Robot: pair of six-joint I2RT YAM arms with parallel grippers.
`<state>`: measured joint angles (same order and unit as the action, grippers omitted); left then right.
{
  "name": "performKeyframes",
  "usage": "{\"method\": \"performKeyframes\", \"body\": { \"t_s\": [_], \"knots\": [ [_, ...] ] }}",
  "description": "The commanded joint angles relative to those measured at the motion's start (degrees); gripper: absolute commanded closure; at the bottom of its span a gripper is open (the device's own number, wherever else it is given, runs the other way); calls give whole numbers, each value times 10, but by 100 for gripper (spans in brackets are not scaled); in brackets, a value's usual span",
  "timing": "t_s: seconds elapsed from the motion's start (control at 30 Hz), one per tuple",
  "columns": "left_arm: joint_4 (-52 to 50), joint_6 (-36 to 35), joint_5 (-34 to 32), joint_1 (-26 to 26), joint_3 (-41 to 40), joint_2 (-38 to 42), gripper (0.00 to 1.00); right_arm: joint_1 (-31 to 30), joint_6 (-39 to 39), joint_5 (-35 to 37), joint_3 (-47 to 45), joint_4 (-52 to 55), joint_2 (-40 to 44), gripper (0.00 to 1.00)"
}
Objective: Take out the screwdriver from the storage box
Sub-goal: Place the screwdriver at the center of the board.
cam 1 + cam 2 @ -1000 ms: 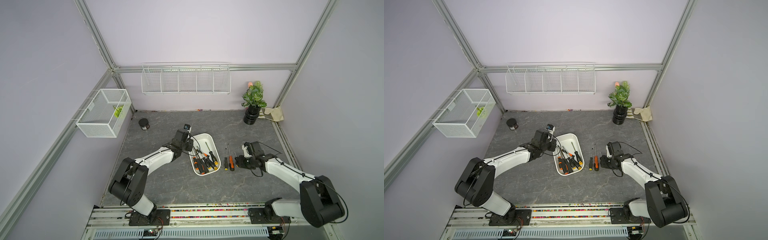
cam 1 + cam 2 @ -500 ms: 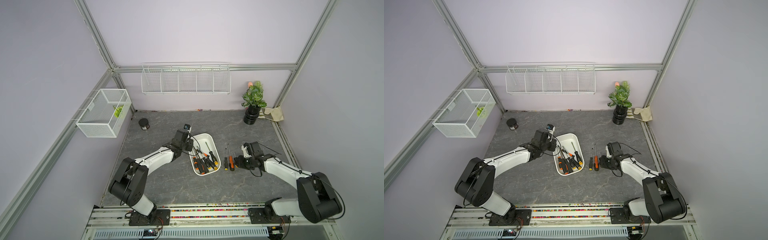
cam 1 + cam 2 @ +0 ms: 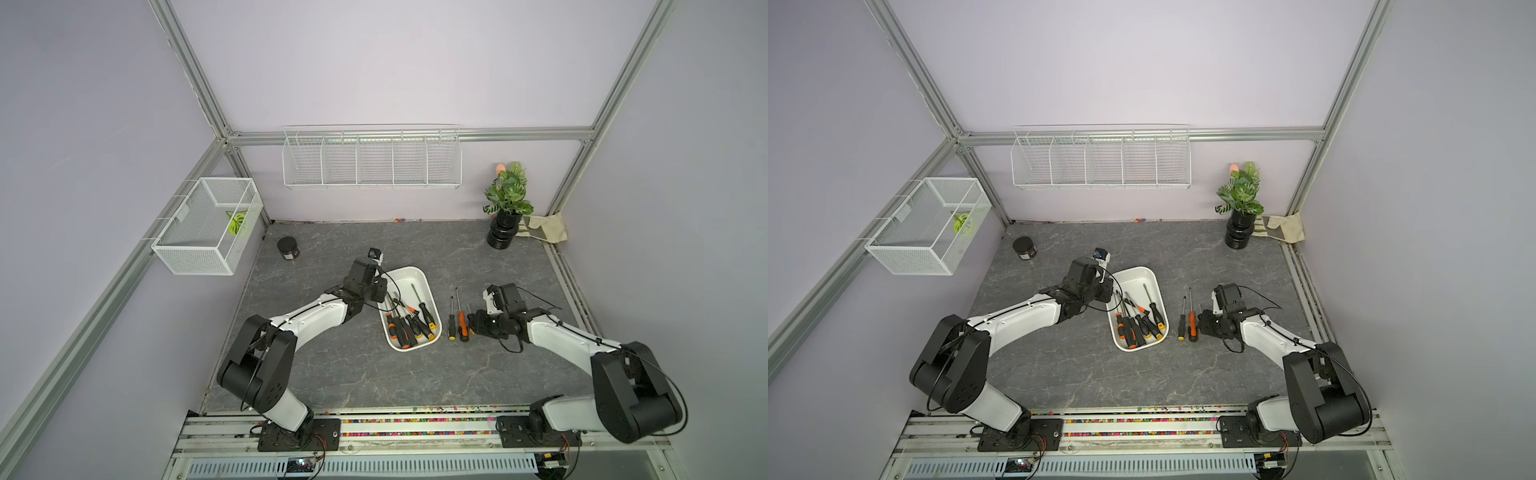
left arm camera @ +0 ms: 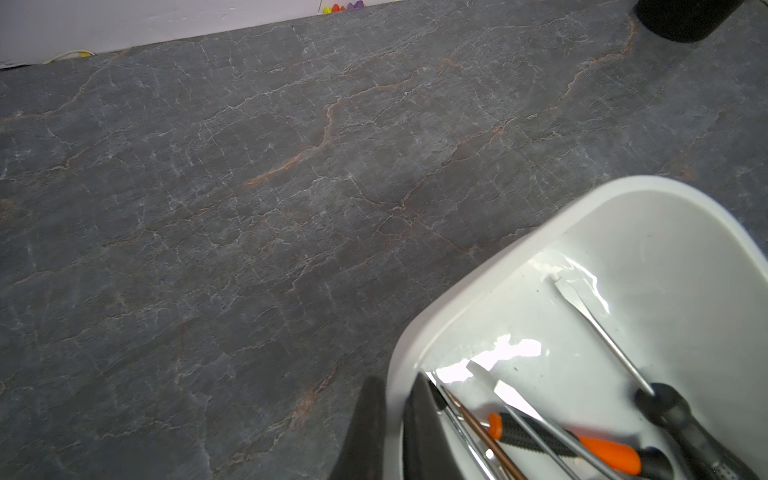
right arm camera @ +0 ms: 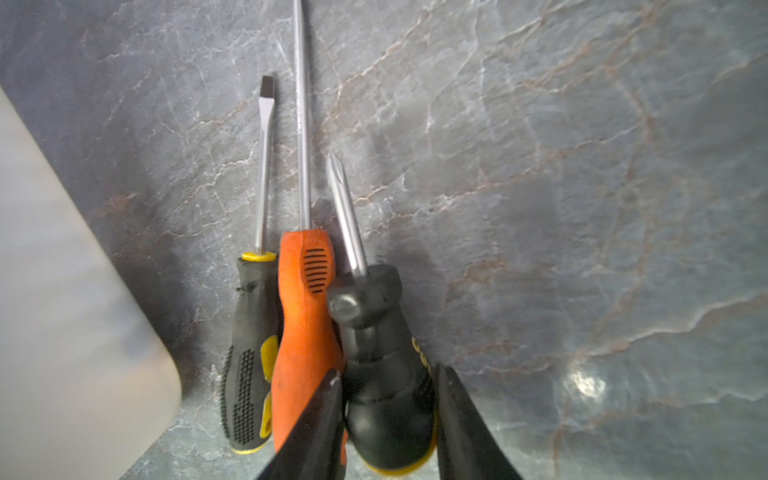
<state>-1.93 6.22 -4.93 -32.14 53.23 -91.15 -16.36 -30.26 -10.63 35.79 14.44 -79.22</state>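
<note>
The white storage box (image 3: pixel 405 270) (image 3: pixel 1136 270) lies mid-table and holds several screwdrivers (image 3: pixel 409 328) with black, orange and yellow handles. My left gripper (image 4: pixel 395 380) (image 3: pixel 380 297) is shut on the box's left rim (image 4: pixel 478 282), one finger outside the wall and one inside. To the right of the box, my right gripper (image 5: pixel 387 374) (image 3: pixel 473 326) is shut on the black-and-yellow handle of a Phillips screwdriver (image 5: pixel 374 316). That screwdriver rests low against an orange screwdriver (image 5: pixel 305 311) (image 3: pixel 461 328), which lies on the table beside a black-yellow flat-blade one (image 5: pixel 251 332) (image 3: pixel 451 326).
A potted plant (image 3: pixel 507 208) and a cloth (image 3: pixel 544 228) sit at the back right. A small black jar (image 3: pixel 288 248) stands at the back left. A wire-mesh basket (image 3: pixel 208 226) hangs on the left wall, and a long wire rack (image 3: pixel 372 160) on the back wall.
</note>
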Motion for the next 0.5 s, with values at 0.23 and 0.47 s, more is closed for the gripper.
{"method": "performKeyframes", "body": {
  "t_s": [0.23,0.47],
  "knots": [
    [18,2,2,1,-2,-10,100,4,-7,0,-15,0,8,56],
    [18,3,3,0,-1,-11,100,4,-9,2,-15,1,15,55]
  ]
}}
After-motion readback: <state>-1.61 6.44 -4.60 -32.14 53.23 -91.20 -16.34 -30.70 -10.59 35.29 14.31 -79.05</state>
